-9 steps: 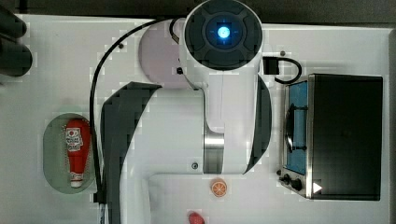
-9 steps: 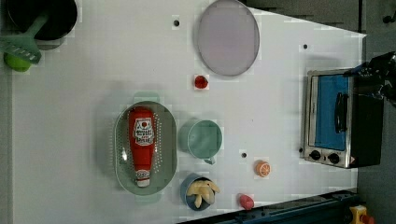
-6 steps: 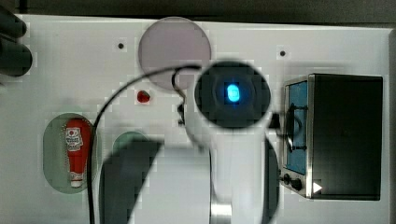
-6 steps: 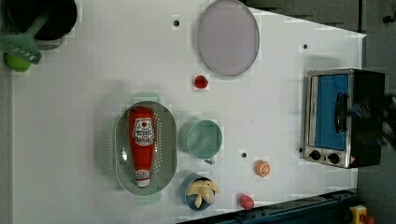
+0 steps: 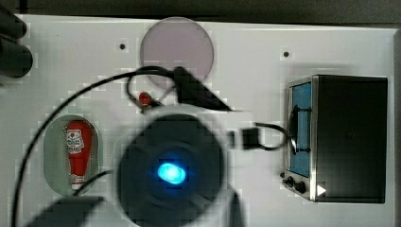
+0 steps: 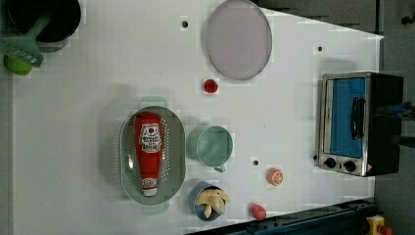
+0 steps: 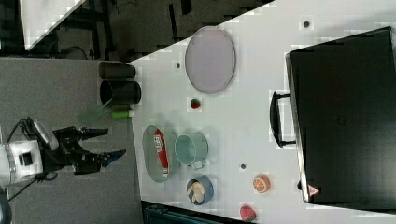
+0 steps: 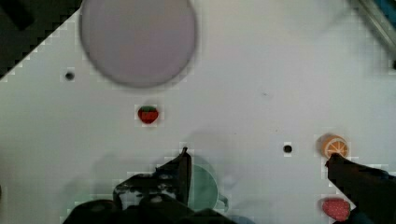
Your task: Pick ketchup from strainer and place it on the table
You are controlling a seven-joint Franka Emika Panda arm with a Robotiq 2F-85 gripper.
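Top view, blurred arm (image 5: 170, 170) hiding cup, ketchup (image 5: 78, 152) visible

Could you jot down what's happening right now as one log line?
stage: approach | tool: open, empty, high above table | ketchup: lying in strainer, untouched | step not yet done

Robot lab with a play-kitchen setup

A white worktop (image 6: 98, 73) with drilled holes carries a toy toaster oven (image 6: 359, 122), plastic fruit and cups; grey carpet (image 7: 70, 196) and dark frames surround it.
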